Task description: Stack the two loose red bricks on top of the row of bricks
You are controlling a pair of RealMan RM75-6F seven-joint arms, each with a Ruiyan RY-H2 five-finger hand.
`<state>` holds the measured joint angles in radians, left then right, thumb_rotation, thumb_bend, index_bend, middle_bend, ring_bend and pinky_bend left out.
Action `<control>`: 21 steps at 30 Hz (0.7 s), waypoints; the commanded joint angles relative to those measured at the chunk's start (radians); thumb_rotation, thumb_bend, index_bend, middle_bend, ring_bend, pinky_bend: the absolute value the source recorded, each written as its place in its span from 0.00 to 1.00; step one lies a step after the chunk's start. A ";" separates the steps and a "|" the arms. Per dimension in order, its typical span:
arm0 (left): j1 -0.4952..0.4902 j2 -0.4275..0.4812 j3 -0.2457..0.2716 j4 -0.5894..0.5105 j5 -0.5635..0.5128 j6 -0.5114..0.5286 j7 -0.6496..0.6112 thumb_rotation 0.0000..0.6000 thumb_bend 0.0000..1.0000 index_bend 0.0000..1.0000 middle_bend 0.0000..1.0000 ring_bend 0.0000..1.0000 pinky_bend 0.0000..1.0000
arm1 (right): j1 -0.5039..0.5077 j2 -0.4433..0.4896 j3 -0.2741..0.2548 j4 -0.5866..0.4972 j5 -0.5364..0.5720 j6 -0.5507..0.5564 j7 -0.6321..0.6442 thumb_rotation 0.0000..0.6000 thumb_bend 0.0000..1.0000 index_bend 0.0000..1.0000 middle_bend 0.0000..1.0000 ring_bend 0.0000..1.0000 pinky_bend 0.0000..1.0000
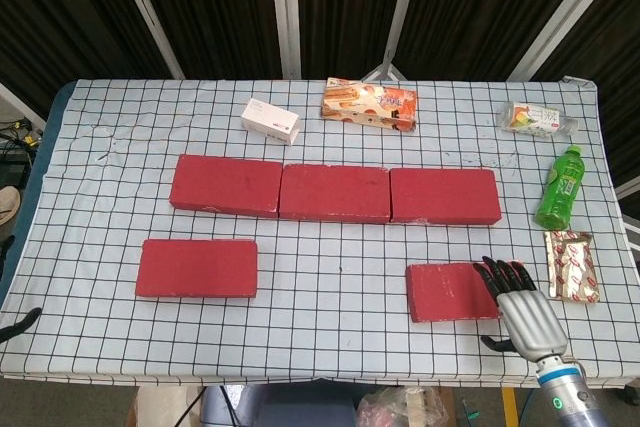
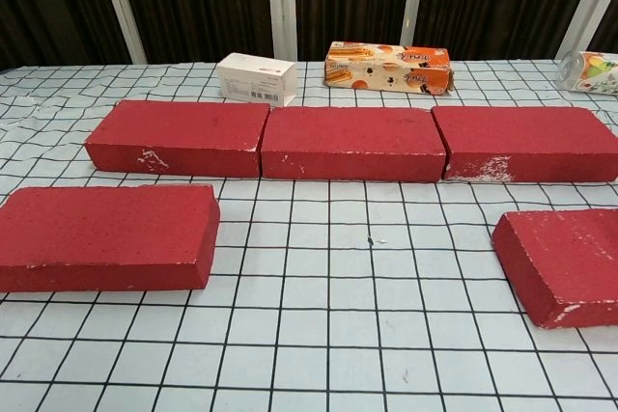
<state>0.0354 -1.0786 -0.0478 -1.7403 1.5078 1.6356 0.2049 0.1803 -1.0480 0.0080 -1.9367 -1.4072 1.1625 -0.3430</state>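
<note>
Three red bricks form a row across the table's middle: left (image 1: 225,185), centre (image 1: 335,193), right (image 1: 445,196); the chest view shows them too (image 2: 352,142). One loose red brick (image 1: 197,268) lies front left (image 2: 106,236). The other loose brick (image 1: 450,291) lies front right (image 2: 570,262). My right hand (image 1: 520,307) hovers over that brick's right end, fingers spread and holding nothing; whether it touches the brick is unclear. Only a dark tip of my left hand (image 1: 18,323) shows at the table's front left edge. The chest view shows neither hand.
At the back stand a white box (image 1: 270,120) and an orange snack box (image 1: 369,105). Along the right side are a clear packet (image 1: 538,119), a green bottle (image 1: 560,187) and a foil snack packet (image 1: 572,265) just right of my right hand.
</note>
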 commanded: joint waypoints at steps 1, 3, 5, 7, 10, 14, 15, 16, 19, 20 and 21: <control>0.002 -0.001 -0.001 0.000 0.000 0.003 0.002 1.00 0.00 0.05 0.00 0.00 0.18 | 0.042 -0.019 0.020 0.017 0.053 -0.058 -0.032 1.00 0.15 0.00 0.00 0.00 0.00; 0.003 -0.002 -0.002 0.001 -0.003 0.006 0.003 1.00 0.00 0.04 0.00 0.00 0.18 | 0.064 -0.028 0.029 0.027 0.084 -0.083 -0.053 1.00 0.15 0.00 0.00 0.00 0.00; 0.004 -0.003 -0.004 0.001 -0.005 0.007 0.005 1.00 0.00 0.04 0.00 0.00 0.18 | 0.082 -0.034 0.034 0.036 0.116 -0.106 -0.067 1.00 0.15 0.00 0.00 0.00 0.00; 0.004 -0.003 -0.004 0.002 -0.006 0.007 0.006 1.00 0.00 0.04 0.00 0.00 0.18 | 0.093 -0.034 0.033 0.042 0.136 -0.126 -0.070 1.00 0.15 0.00 0.00 0.00 0.00; 0.005 -0.005 -0.006 0.002 -0.009 0.010 0.012 1.00 0.00 0.04 0.00 0.00 0.18 | 0.112 -0.036 0.033 0.064 0.172 -0.153 -0.079 1.00 0.15 0.00 0.00 0.00 0.00; 0.004 -0.011 -0.006 0.000 -0.010 0.008 0.024 1.00 0.00 0.04 0.00 0.00 0.18 | 0.130 -0.042 0.031 0.082 0.195 -0.174 -0.073 1.00 0.15 0.00 0.00 0.00 0.00; 0.004 -0.012 -0.005 -0.001 -0.010 0.008 0.028 1.00 0.00 0.04 0.00 0.00 0.18 | 0.134 -0.044 0.031 0.087 0.198 -0.177 -0.073 1.00 0.15 0.00 0.00 0.00 0.00; 0.004 -0.013 -0.005 -0.001 -0.009 0.008 0.031 1.00 0.00 0.04 0.00 0.00 0.18 | 0.137 -0.046 0.031 0.090 0.200 -0.179 -0.073 1.00 0.15 0.00 0.00 0.00 0.00; 0.004 -0.018 -0.004 -0.003 -0.008 0.007 0.044 1.00 0.00 0.04 0.00 0.00 0.18 | 0.149 -0.054 0.033 0.104 0.209 -0.183 -0.070 1.00 0.15 0.00 0.00 0.00 0.00; 0.004 -0.019 -0.003 -0.003 -0.008 0.007 0.047 1.00 0.00 0.04 0.00 0.00 0.18 | 0.153 -0.057 0.033 0.108 0.212 -0.184 -0.070 1.00 0.15 0.00 0.00 0.00 0.00; 0.004 -0.020 -0.003 -0.004 -0.009 0.006 0.050 1.00 0.00 0.04 0.00 0.00 0.18 | 0.064 -0.057 -0.087 0.066 0.145 -0.141 -0.101 1.00 0.15 0.00 0.00 0.00 0.00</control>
<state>0.0391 -1.0981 -0.0509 -1.7437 1.4991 1.6421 0.2534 0.3339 -1.1043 0.0401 -1.8275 -1.1953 0.9784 -0.4144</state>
